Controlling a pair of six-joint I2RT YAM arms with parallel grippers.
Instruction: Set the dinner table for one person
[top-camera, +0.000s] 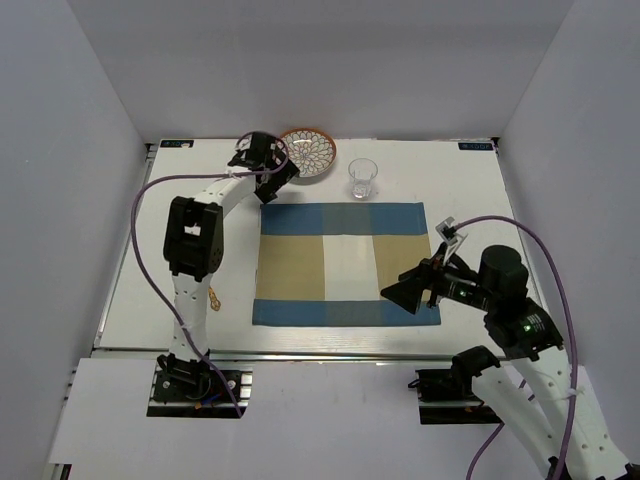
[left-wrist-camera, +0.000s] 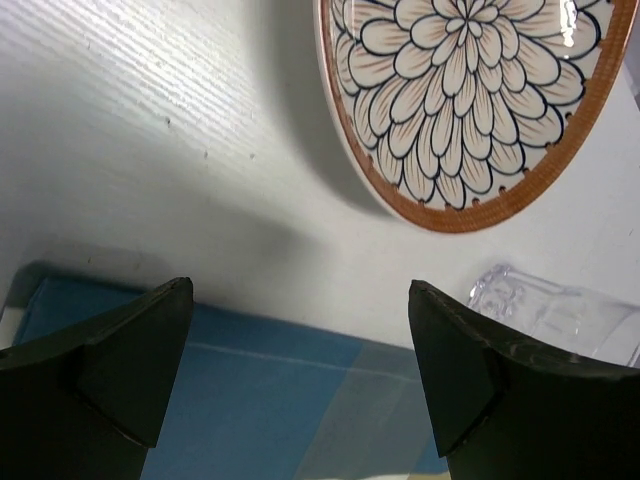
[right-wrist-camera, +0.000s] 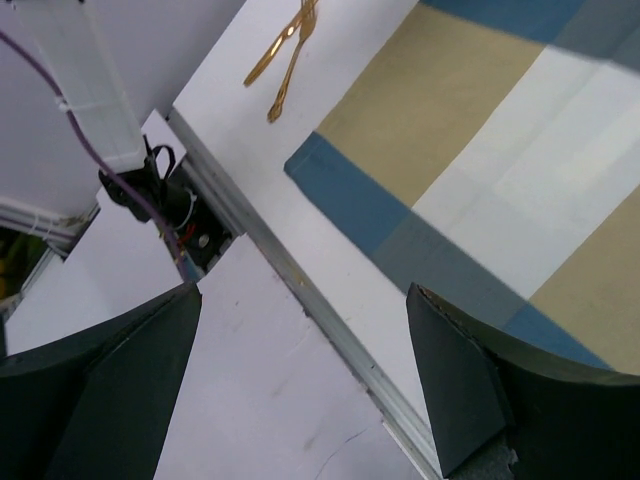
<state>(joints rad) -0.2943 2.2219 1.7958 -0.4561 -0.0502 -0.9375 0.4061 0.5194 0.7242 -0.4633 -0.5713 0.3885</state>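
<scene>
Your left gripper (top-camera: 280, 172) hangs released, jaws wide, just beside the near-left rim of the plate (top-camera: 307, 153), which lies flat at the far edge of the dinner table (top-camera: 470, 200). If you pinch that shallow rim badly, it could slip or skid into the back wall, and swinging it right could topple the glass (top-camera: 363, 178) standing near it. Your right gripper (top-camera: 398, 294) is also released and empty over the placemat (top-camera: 345, 262), near its right corner. Count one plate, one glass, one placemat and what look like two pieces of gold cutlery (right-wrist-camera: 285, 50) at the near left, close to the left arm.
</scene>
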